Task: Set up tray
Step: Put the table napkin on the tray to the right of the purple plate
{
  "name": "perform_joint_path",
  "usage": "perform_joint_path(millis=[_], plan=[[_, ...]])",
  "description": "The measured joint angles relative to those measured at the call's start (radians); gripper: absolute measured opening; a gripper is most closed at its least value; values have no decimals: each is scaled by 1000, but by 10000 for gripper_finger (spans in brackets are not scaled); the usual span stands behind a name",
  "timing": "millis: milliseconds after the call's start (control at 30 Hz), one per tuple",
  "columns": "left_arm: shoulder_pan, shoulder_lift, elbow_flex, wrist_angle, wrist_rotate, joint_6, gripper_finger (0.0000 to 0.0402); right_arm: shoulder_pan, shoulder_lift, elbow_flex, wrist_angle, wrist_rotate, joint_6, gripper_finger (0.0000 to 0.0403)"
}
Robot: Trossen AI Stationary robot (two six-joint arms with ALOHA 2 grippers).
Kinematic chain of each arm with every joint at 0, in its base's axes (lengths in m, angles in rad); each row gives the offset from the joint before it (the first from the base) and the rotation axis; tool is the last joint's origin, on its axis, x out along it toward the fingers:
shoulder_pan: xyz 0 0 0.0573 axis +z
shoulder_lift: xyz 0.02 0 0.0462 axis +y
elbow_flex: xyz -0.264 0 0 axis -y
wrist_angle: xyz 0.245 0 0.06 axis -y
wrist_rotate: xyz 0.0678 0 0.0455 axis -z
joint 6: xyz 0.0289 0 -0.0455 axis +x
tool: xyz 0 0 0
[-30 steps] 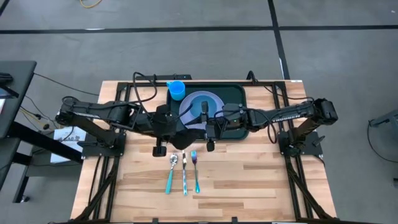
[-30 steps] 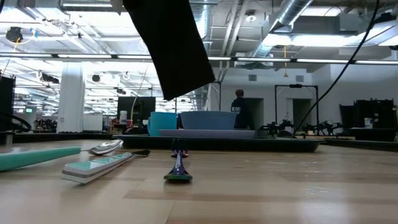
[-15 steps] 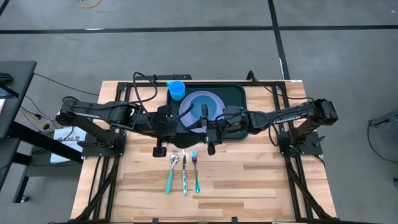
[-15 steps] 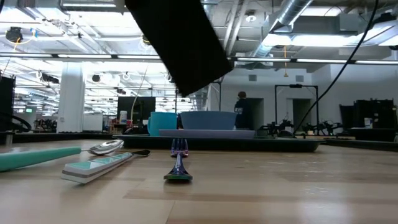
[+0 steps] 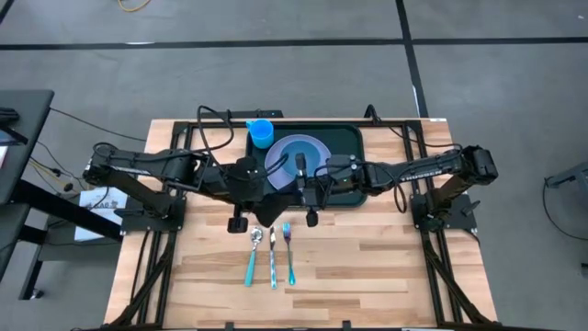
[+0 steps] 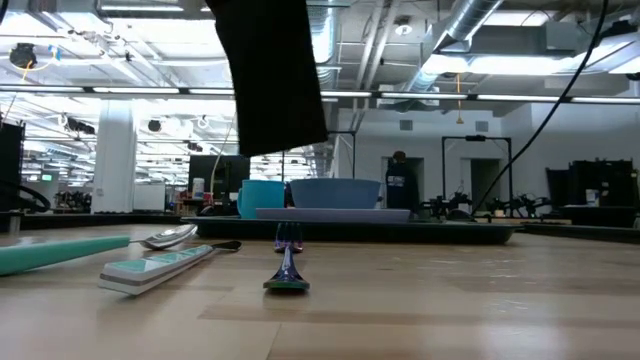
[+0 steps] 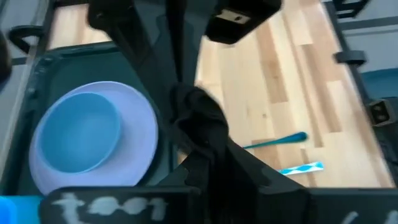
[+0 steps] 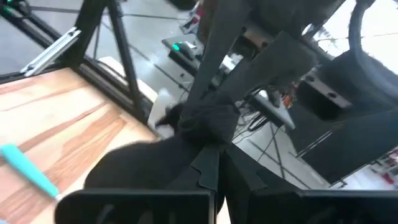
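Note:
A black napkin (image 6: 272, 75) hangs in the air in front of the dark green-black tray (image 5: 349, 147), between my two grippers. My left gripper (image 5: 260, 188) and my right gripper (image 5: 296, 184) stand close together over the table's middle, both shut on the napkin. The tray lies at the table's far side and holds a lavender plate (image 5: 312, 152) with a blue bowl (image 7: 81, 134) on it, and a blue cup (image 5: 261, 134) at its left end. My left gripper pinches a bunched fold of the napkin (image 7: 198, 118) between its two fingers, coming slanting down from the table's left. The cloth hangs below, clear of the table. My right gripper pinches a crumpled part of the napkin (image 8: 208, 121) between its two fingers, coming level from the table's right. The napkin hangs lifted clear.
A spoon (image 5: 254, 253), a knife (image 5: 272, 257) and a fork (image 5: 288, 250) with teal handles lie side by side on the wood in front of the grippers. Bare wood lies to both sides of them and toward the near edge.
My right gripper has stayed about where it was. The hanging napkin has swung: it slanted before and now hangs nearly straight down, still clear of the table.

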Motion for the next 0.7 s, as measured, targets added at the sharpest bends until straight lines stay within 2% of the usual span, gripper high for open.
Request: perform_joint_path(millis=[100,300,567,700], plan=[[-1,1,0,4,36,-6,36,3,0,0,-18,2,19,3],[-2,-1,0,12,30,-10,67,34,-4,0,-33,65,14,1],[-2,-2,0,8,36,-5,141,47,-4,53,-175,139,24,1],[-10,-2,0,-47,30,18,168,50,-10,80,-250,202,52,1]])
